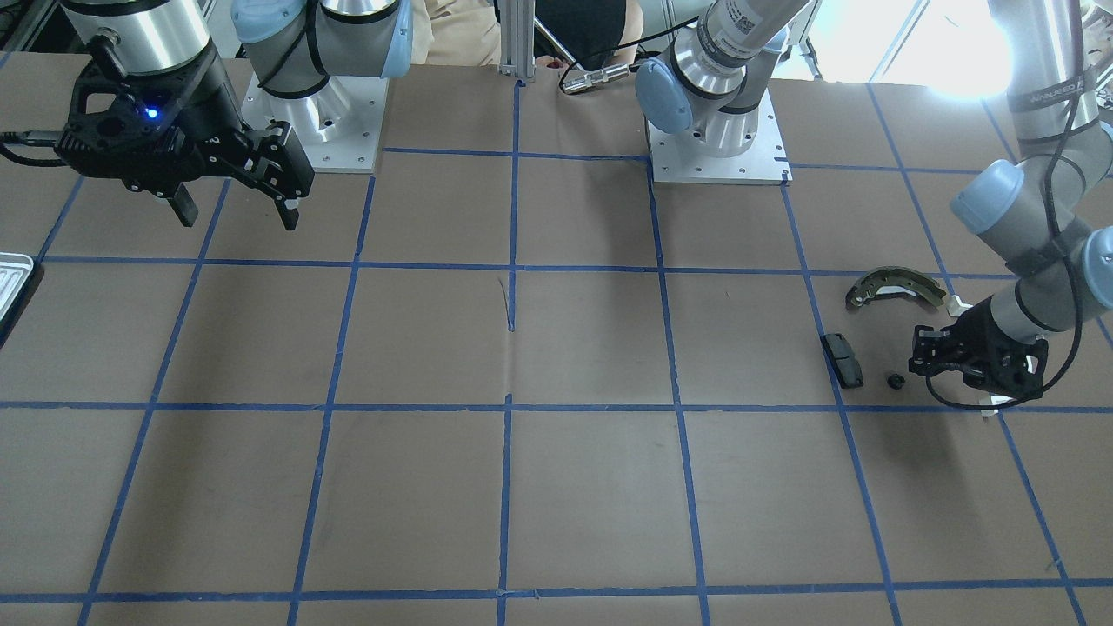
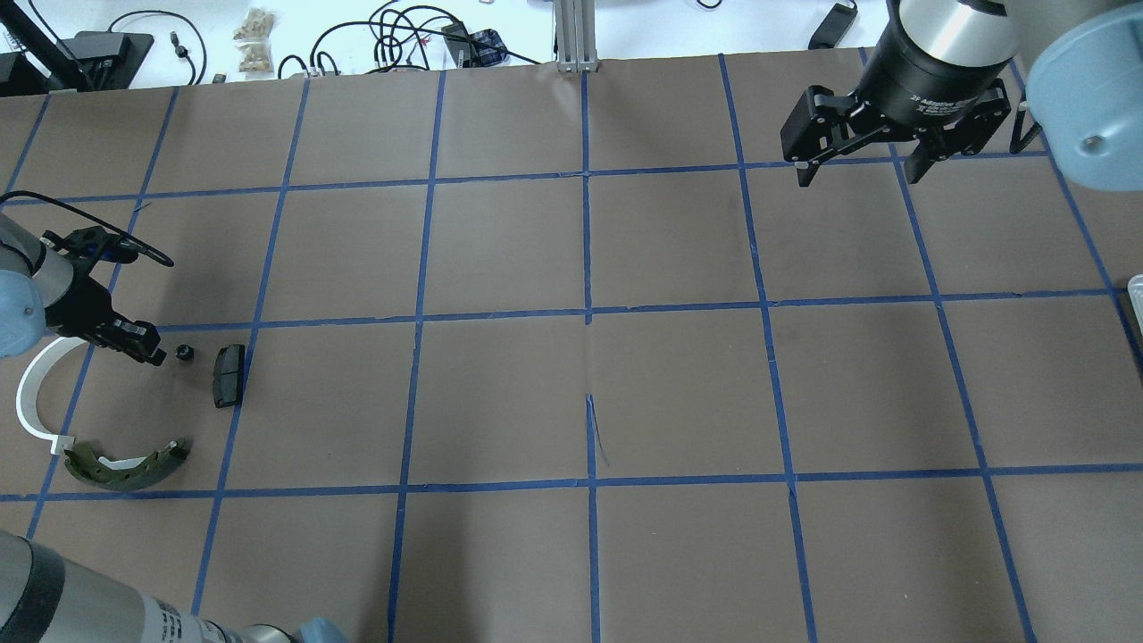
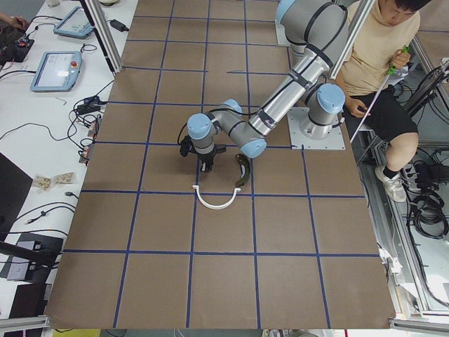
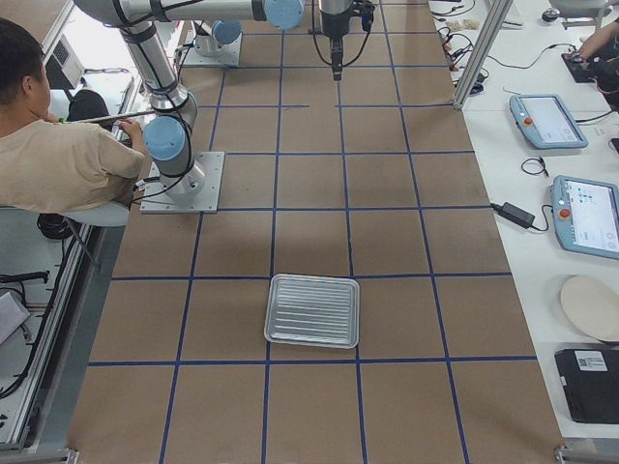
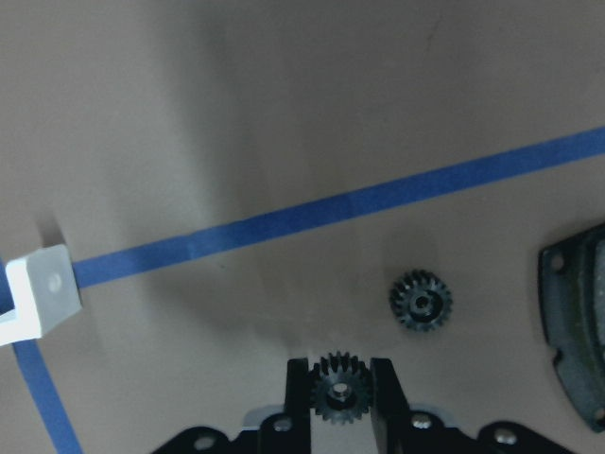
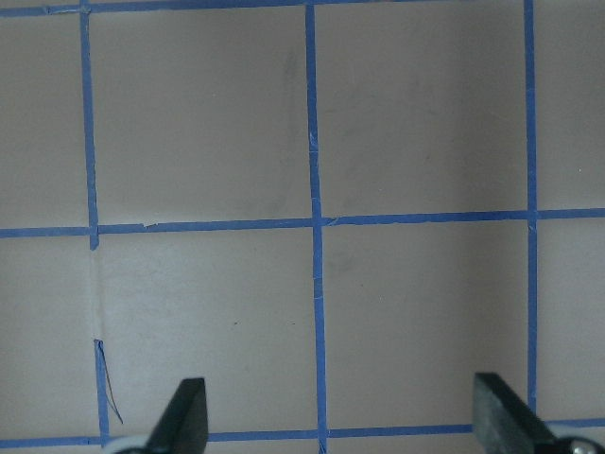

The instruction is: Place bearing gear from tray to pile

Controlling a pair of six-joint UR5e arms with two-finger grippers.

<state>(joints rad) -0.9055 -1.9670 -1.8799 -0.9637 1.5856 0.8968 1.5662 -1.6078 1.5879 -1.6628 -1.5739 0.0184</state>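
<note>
My left gripper is shut on a small black toothed gear, held low over the brown table at the pile. A second black gear lies on the table just beyond it, also seen in the overhead view. Around it lie the black pad, the white plastic arc and the olive brake shoe. The left gripper is beside them. The pale ribbed tray lies far off, with nothing in it. My right gripper is open and empty, high over the table.
The table is brown paper with a blue tape grid. The two arm bases stand at the robot's edge. A seated person is beside the table. Tablets and cables lie on the side bench.
</note>
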